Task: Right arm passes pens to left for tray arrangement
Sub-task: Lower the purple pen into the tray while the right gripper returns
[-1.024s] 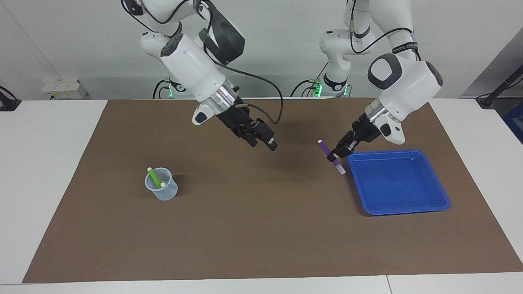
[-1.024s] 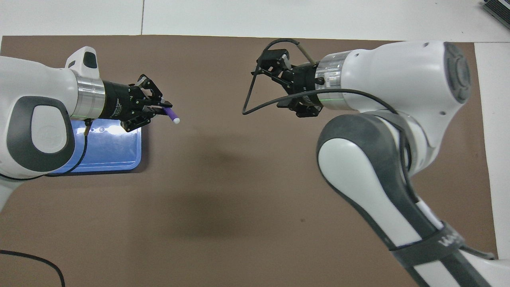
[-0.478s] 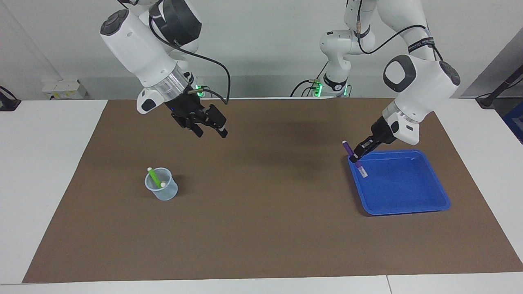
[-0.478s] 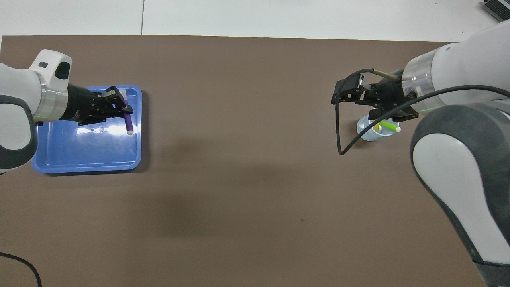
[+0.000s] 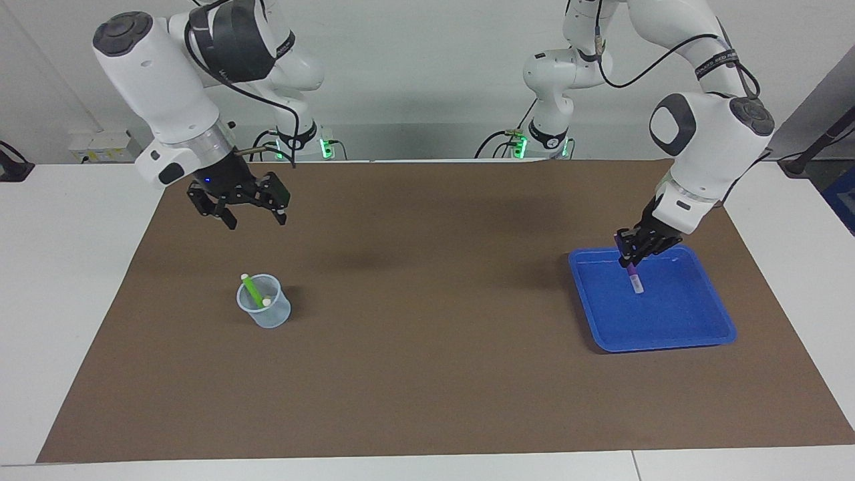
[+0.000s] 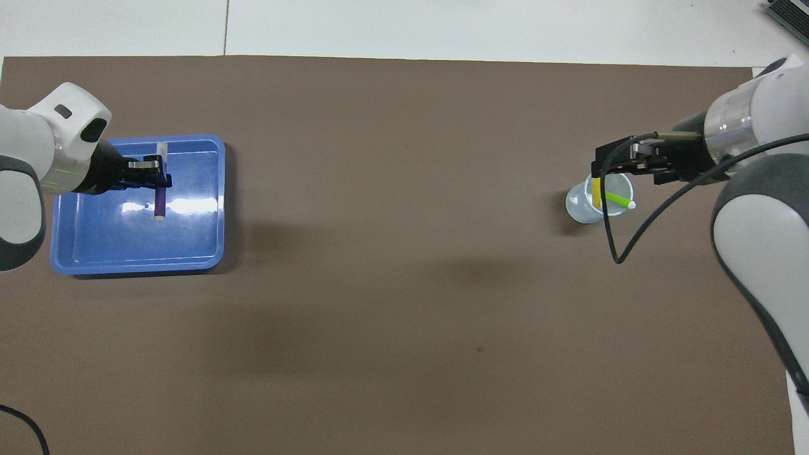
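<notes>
Purple pen (image 5: 630,274) is pinched in my left gripper (image 5: 636,252), hanging tilted over the blue tray (image 5: 695,337); I'd lower it flat before releasing, while my open right gripper (image 5: 251,215) waits above the cup (image 5: 266,312).

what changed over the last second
The left hand, shut on the purple pen, carried it from beside the blue tray to over it. The right hand, open and empty, swung from mid-table to over the cup. The tray, the cup and its green pen stayed put.
</notes>
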`<state>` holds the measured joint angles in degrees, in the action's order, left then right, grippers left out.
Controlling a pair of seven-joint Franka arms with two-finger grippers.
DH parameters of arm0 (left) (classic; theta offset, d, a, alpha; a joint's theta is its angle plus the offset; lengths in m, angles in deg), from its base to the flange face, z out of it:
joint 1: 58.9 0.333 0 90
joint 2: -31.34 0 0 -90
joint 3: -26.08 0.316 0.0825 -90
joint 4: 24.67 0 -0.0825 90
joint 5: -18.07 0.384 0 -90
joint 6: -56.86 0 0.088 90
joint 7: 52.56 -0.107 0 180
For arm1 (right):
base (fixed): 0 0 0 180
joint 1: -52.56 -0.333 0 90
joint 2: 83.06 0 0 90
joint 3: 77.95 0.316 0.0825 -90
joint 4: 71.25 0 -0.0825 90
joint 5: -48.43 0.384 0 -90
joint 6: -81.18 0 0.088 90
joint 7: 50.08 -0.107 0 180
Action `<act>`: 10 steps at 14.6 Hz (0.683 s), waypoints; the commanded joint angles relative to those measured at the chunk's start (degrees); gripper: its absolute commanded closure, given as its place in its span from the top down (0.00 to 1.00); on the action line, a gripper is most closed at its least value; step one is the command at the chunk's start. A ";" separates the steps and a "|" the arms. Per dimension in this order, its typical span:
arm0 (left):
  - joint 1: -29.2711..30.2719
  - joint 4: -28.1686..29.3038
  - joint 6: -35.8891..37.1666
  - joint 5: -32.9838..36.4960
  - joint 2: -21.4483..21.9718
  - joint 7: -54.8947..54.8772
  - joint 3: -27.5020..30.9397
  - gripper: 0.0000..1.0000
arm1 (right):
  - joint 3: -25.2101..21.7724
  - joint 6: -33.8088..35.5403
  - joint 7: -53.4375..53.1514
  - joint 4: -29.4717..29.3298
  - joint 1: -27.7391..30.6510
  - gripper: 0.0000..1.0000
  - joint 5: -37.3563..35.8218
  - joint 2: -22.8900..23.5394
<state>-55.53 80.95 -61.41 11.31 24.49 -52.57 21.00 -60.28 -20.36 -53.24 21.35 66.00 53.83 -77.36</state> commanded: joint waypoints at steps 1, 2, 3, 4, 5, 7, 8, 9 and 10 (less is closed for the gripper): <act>4.35 1.77 -1.60 2.10 0.00 -3.23 -0.36 0.00 | 0.87 -4.53 5.17 5.21 1.67 1.00 -2.58 -1.48; 7.07 1.77 -3.53 2.19 -1.84 -7.24 -0.45 0.00 | 0.87 -6.12 6.83 6.35 1.85 1.00 -3.46 -1.22; 8.66 1.77 -5.11 2.19 -3.42 -10.76 -0.45 0.00 | 0.87 -7.70 8.50 7.84 2.29 1.00 -3.90 -0.87; 9.46 1.69 -5.91 2.19 -4.57 -11.49 -0.45 0.00 | 0.87 -9.28 10.09 9.86 2.72 1.00 -3.99 -0.60; 10.43 1.60 -6.27 2.19 -5.54 -11.85 -0.45 0.00 | 0.87 -11.21 11.32 11.88 2.73 1.00 -4.69 -0.51; 11.40 1.42 -8.28 2.19 -7.21 -13.16 -0.45 0.00 | 0.96 -15.07 13.26 14.35 2.64 1.00 -5.75 0.36; 11.66 1.51 -9.51 2.19 -8.09 -13.52 -0.36 0.00 | 0.96 -16.40 13.35 14.36 2.38 1.00 -5.84 1.41; 11.93 1.86 -10.74 2.19 -8.96 -14.74 -0.45 0.00 | 0.96 -17.89 13.36 14.36 2.20 1.00 -6.36 2.38; 12.89 1.78 -11.97 2.19 -10.02 -16.84 -0.36 0.00 | 0.96 -19.56 13.36 14.36 2.03 0.97 -7.67 3.35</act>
<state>-44.10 82.47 -70.66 12.54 15.88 -66.61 21.16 -60.01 -37.05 -40.95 35.15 67.59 48.41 -75.20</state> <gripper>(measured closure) 0.828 0.004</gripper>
